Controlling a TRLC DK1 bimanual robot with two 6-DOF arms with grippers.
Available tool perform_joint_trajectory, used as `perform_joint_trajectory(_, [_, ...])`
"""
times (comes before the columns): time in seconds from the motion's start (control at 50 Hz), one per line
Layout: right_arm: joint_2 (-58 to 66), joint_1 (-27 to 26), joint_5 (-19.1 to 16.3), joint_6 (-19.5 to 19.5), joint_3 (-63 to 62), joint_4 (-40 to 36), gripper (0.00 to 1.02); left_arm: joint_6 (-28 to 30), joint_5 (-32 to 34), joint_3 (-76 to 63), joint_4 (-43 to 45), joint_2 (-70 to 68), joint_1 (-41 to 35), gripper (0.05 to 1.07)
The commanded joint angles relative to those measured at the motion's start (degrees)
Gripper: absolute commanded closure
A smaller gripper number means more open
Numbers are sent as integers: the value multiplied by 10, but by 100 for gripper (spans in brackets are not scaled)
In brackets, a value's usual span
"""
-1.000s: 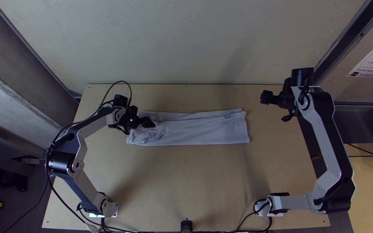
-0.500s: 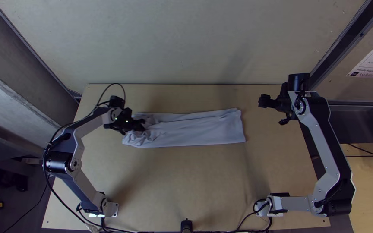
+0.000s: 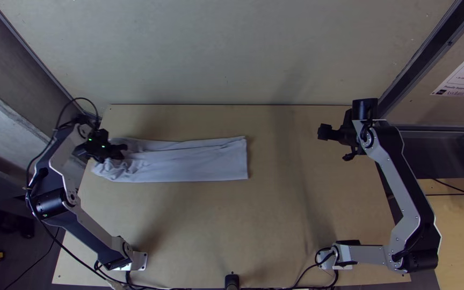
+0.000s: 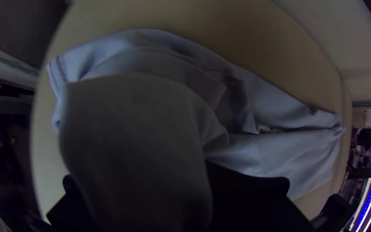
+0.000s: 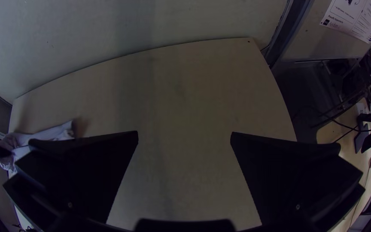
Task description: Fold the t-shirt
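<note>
Have t-shirt point(image 3: 194, 161) down on left half of table point(image 3: 216, 225) as a long narrow strip, apparently folded lengthwise. Bunched and rumpled at left end, flatter toward free right end. Stops just short of table's left edge.

Touched at the bunched end by left gripper point(image 3: 118, 153). Open around a wad of t-shirt, with slack bulging up between the fingers; can't tell how thick a wad.

Key relation: long axis runs crosswise, side to side, leading away rightward from left gripper's jaws. Clearly nearer to left gripper, being already between its fingers. Well apart from right gripper point(image 5: 184, 132): spread wide, nothing between the fingers, out beyond the free end. From there, go left and a bit toward table's near edge to reach t-shirt.

Versus a second ago: slid left with left gripper, keeping much the same strip shape and heading. Also moved right gripper slightly left and nearer, far less than left.

Probably positioning before the next fold. Should settle the bunched end before moving off; could skew or drag over table's edge if pulled further left.
</note>
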Motion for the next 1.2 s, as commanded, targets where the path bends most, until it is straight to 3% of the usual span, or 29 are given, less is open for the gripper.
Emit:
perform_joint_trajectory(0.0, [-20,8,-2,14,-14,10,4,55,-31,37,-34,19,23,105])
perform_joint_trajectory(0.2, [-20,14,-1,23,-21,13,4,65,-112,81,-85,-9,3,105])
perform_joint_trajectory(0.52, [-37,9,-1,23,-44,18,4,13,-215,153,-195,-72,-141,105])
perform_joint_trajectory(1.18, [-83,-32,-1,6,-88,22,4,-139,-271,291,-289,7,-390,105])
